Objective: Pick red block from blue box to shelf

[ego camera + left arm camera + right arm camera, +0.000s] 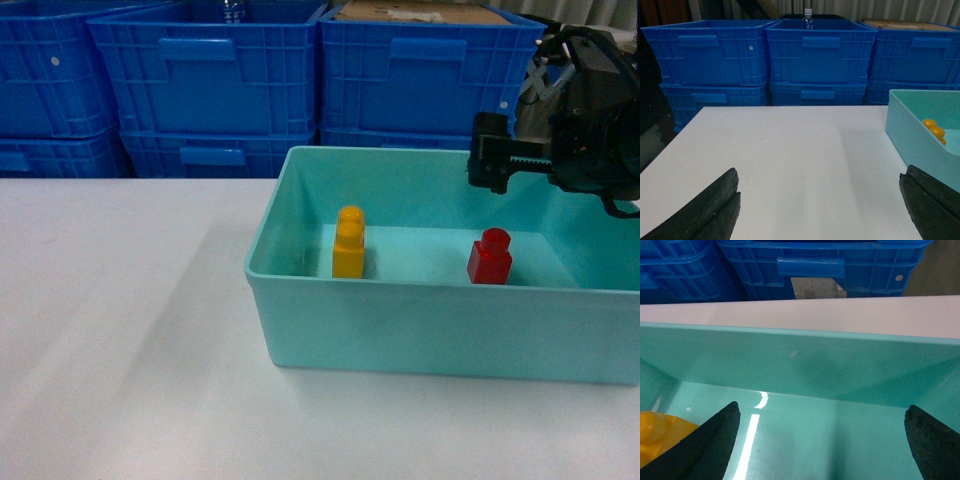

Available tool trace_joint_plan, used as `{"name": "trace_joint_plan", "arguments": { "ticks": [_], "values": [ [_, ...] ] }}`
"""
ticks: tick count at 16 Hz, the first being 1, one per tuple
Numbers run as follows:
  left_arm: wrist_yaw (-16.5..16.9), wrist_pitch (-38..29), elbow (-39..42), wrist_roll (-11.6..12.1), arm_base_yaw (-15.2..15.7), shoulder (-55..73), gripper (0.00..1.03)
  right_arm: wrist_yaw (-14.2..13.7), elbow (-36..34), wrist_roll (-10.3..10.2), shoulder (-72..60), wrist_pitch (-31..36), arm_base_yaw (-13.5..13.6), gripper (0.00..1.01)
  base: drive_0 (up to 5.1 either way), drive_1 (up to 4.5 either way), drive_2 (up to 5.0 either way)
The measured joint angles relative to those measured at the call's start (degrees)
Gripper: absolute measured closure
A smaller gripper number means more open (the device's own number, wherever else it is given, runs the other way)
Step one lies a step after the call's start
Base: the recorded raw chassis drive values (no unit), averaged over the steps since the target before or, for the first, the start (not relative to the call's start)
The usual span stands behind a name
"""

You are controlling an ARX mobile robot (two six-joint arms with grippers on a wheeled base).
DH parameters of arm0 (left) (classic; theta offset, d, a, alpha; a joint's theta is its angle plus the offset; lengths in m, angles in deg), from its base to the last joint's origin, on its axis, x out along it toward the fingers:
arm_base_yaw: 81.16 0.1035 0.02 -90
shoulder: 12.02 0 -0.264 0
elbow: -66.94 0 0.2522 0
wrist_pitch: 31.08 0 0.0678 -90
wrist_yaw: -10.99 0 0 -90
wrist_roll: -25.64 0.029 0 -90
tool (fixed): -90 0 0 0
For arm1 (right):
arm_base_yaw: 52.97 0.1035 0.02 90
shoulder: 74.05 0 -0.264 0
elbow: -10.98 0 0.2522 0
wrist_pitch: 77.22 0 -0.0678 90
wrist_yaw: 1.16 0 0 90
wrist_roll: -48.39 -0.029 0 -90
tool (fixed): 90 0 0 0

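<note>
White tabletop fills the near part of the head view, and on it, to the right, sits the blue box, its near wall facing the camera. Inside stand two bricks, well apart: the yellow block toward the left and the red block toward the right, both nearer the front wall than the far one. The red block stands upright on its base, its single stud pointing straight up, so its long axis is vertical. The right gripper hangs above the far right part of the box, higher than the red block and somewhat behind it, not touching it; from this side its spread is hard to read. That position looks like an approach from above, suited to a brick whose flat sides are open to pinch. Dark blue crates are stacked behind the table.

From the left wrist, the two black fingertips frame the bottom corners with bare table between them, so the left gripper is spread wide and holds nothing. It waits near the left side of the table, apart from the box, whose corner and the yellow studs show at far right; I judge it is kept clear of the working arm.

From the right wrist, the fingers are likewise set wide apart over the box floor, empty, facing the inner wall. A slice of the yellow block shows at lower left; the red block is out of this view. No shelf appears in any view.
</note>
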Motion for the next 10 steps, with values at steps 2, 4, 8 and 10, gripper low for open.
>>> {"name": "trace_joint_plan", "arguments": {
  "ticks": [2,4,8,10],
  "values": [
    [0.0,-0.02,0.0,0.02,0.0,0.0,0.05,-1.79,-0.35,1.31,-0.04,0.92,3.91,0.03,0.0,0.0,0.0],
    [0.0,-0.02,0.0,0.0,0.0,0.0,0.05,-2.12,-0.76,1.55,-0.66,1.66,4.09,0.03,0.0,0.0,0.0],
    [0.0,-0.02,0.0,0.0,0.0,0.0,0.05,-2.4,-1.57,1.68,-4.68,2.71,1.42,0.03,0.0,0.0,0.0],
    [0.0,-0.02,0.0,0.0,0.0,0.0,0.05,-2.38,-1.57,1.68,-5.46,3.41,0.63,0.03,0.0,0.0,0.0]
  ]
}}
